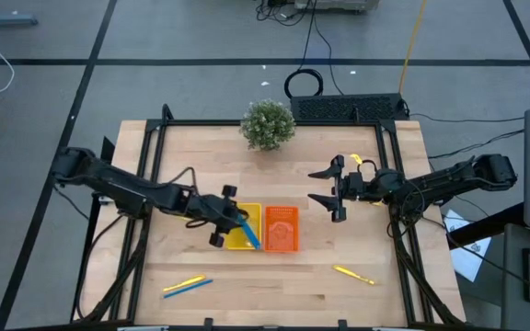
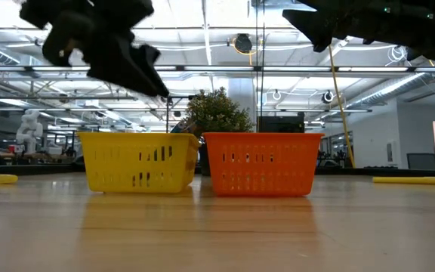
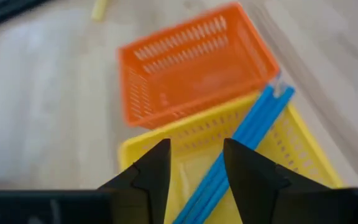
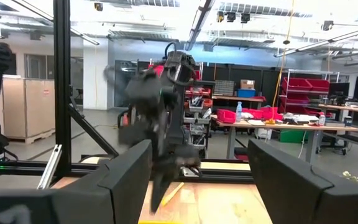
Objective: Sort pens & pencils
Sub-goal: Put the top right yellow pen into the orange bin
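High view: the left gripper point(image 1: 231, 223) hangs over the yellow tray point(image 1: 243, 227), a blue stick point(image 1: 247, 229) slanting below it across the tray.
Left hand: in the left wrist view the fingers point(image 3: 248, 171) are apart and the blue sticks point(image 3: 244, 140) lie between them, leaning on the tray rim — I think they are let go, not squeezed.
Why there: blue ones seem to go in the yellow tray.
Orange tray point(image 1: 282, 228): touching the yellow tray on its right, looks bare inside.
Right gripper point(image 1: 333, 194): waits far right of the trays, fingers wide apart, holding nothing.
Still to sort: a yellow and blue pair point(image 1: 188, 287) near left, one yellow stick point(image 1: 353, 274) near right.
In the way: nothing close — the small plant point(image 1: 268, 123) stands far back.
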`<state>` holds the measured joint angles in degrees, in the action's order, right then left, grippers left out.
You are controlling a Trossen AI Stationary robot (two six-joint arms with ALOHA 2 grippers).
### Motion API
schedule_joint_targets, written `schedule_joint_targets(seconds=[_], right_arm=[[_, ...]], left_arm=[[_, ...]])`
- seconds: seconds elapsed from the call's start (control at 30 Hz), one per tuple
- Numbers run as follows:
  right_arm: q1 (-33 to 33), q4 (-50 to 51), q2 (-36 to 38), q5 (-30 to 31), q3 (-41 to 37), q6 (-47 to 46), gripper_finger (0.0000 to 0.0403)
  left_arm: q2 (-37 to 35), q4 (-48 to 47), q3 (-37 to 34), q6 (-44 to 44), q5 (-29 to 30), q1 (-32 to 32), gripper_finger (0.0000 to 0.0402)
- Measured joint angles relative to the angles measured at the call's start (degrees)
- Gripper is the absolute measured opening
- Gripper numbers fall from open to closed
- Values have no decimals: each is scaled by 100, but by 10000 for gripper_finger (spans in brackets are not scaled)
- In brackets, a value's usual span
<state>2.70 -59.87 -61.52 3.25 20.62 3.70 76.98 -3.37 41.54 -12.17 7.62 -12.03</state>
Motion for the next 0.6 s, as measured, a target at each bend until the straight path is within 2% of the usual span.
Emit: schedule_joint_targets(seconds=[0.13, 0.27, 0.47, 0.6], right_arm=[[0, 21, 0, 0, 0, -2, 254], [0, 76, 0, 1, 0, -2, 254], [0, 183, -2, -1, 0, -2, 254], [0, 181, -2, -1, 0, -2, 254]], left_arm=[[-844, -410, -5, 397, 368, 1, 154], [-1765, -271, -308, 590, 839, 1, 154], [-3315, 699, -1520, 593, 1487, 17, 154], [-4329, 1106, -2161, 608, 1598, 94, 154]])
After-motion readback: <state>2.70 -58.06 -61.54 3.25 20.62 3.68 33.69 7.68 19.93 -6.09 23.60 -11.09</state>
